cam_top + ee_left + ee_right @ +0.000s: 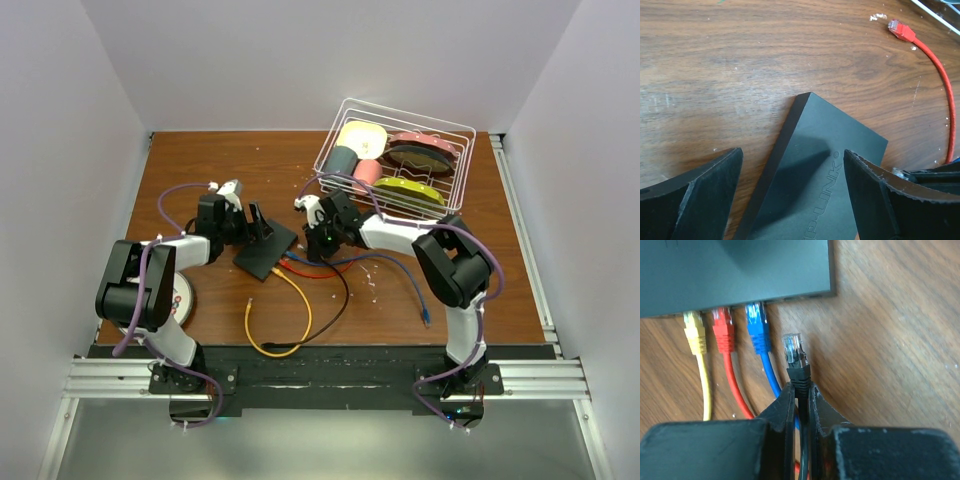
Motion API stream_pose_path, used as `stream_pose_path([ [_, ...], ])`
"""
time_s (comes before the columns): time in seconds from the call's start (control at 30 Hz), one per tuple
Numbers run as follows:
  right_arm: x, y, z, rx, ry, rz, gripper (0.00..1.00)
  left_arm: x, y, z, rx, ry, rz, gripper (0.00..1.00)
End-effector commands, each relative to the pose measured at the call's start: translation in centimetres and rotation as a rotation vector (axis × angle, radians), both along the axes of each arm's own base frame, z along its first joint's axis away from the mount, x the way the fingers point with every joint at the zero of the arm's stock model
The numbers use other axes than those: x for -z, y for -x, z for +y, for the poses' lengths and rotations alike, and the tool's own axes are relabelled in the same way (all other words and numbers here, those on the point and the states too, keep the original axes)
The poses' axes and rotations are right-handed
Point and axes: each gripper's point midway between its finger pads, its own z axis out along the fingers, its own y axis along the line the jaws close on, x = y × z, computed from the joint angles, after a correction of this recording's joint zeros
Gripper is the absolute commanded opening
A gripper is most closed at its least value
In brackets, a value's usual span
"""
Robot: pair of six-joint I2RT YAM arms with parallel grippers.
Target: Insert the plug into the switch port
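Top camera looks down — wrist cameras, close, apparently share the switch [815, 190].

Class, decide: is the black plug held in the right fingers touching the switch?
Apart. The right wrist view shows bare table between the tip of the plug and the port edge of the switch.

Flat matte-black switch [265, 250] lies angled mid-table. Clear plug [794, 352], black boot, points at its socket edge, not in yet.
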Motion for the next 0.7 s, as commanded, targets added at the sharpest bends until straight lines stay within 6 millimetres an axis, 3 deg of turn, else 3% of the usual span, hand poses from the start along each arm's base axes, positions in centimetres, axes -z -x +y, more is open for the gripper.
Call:
stream_pose_path([
  [0.0, 0.9, -0.3, 0.3, 0.013, 0.043, 0.015, 0.00, 0.8, 0.7, -0.3, 0.011, 0.030, 0.028, 0.85],
  [0.3, 1.5, -1.0, -0.8, 0.061, 0.166, 0.057, 0.00, 0.7, 0.8, -0.3, 0.016, 0.034, 0.029, 0.82],
  [0.67, 2.2, 0.6, -0.9, 0.053, 0.191, 0.167, 0.00, 0.9, 0.8, -0.4, 0.014, 0.036, 0.033, 0.81],
])
